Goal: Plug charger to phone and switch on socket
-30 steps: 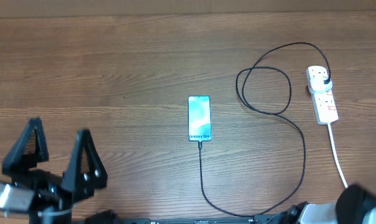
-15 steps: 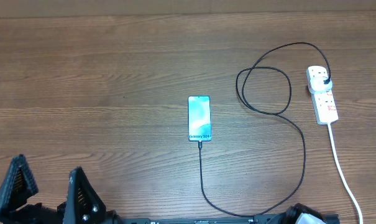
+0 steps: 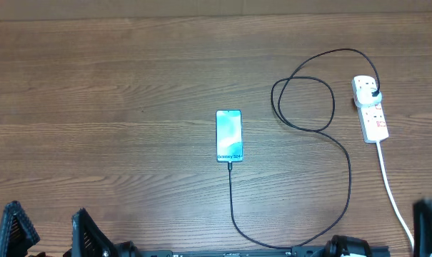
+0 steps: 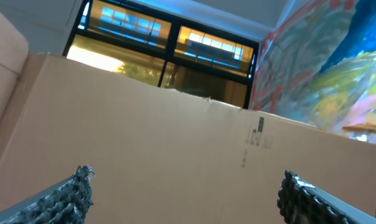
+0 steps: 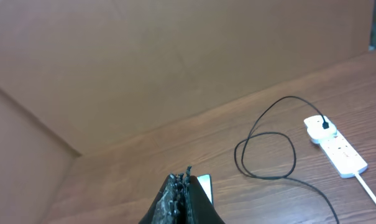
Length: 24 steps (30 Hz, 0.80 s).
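Overhead: shows slim cyan-screened smartphone [image 3: 228, 135] at the middle of the wooden tabletop [image 3: 94, 86], thin black looped charger cable [image 3: 230, 189] meeting its near end, white plug [image 3: 373, 93] seated in white red-switched power strip [image 3: 373, 118] far right.

Left wrist: shows left tool [image 4: 184, 177] spread wide, empty, facing brown cardboard wall [image 4: 175, 124].

Right wrist: shows right tool [image 5: 183, 178] pinched together, empty.

Probably leaves only switching the strip on; cannot tell whether already done. Calls next for the right tool to open, clear of the strip.

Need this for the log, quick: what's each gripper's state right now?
Left gripper: open, empty.
Right gripper: closed, holding nothing.
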Each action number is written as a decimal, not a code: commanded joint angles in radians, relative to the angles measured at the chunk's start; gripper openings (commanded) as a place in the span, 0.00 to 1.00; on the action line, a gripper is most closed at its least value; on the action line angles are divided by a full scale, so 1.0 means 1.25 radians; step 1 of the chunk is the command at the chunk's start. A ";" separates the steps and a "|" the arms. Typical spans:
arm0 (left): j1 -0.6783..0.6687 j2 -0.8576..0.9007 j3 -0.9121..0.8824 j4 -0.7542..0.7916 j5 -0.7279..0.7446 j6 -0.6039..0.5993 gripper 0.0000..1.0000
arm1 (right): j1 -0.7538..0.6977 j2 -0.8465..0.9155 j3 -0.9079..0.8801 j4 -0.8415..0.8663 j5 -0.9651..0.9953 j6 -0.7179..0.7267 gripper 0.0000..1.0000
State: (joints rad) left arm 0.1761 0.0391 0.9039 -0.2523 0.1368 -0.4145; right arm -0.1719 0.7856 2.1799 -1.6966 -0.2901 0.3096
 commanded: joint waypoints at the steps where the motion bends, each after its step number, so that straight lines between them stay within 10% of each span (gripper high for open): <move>1: -0.005 -0.012 0.000 -0.006 -0.011 0.015 1.00 | 0.011 -0.077 -0.041 0.002 0.010 -0.035 0.04; 13: -0.005 -0.012 0.000 -0.121 -0.011 0.015 1.00 | 0.042 -0.301 -0.164 0.002 0.022 -0.046 0.04; 24: -0.005 -0.012 0.000 -0.731 -0.011 0.015 0.99 | 0.156 -0.430 -0.268 0.002 0.022 -0.088 0.06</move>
State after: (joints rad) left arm 0.1761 0.0380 0.9005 -1.0477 0.1295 -0.4107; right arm -0.0074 0.2932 1.8793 -1.6962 -0.2729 0.2268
